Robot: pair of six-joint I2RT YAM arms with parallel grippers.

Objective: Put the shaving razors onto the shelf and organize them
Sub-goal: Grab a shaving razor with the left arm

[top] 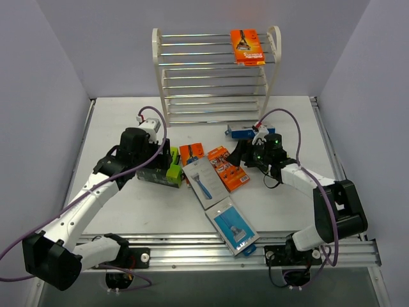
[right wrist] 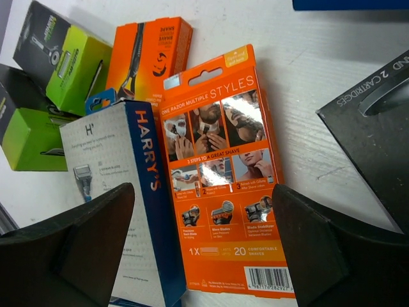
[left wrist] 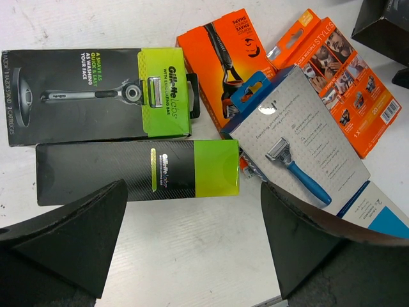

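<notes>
Right end effector (right wrist: 203, 220) gaping, empty, over orange card (right wrist: 223, 173) mid-table, Harry's pack (right wrist: 121, 185) tight against its edge, so closing could snag both or skid off the flat card; left end effector (left wrist: 192, 233) likewise wide, empty, above black-green box (left wrist: 137, 171); shelf (top: 217, 77) at the table's far edge.

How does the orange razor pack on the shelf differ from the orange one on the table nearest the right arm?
The shelf pack rests on the top rods of the shelf; the table pack lies flat on the table. The shelf pack shows a razor picture; the table pack shows shaving photos. Both are orange.
</notes>
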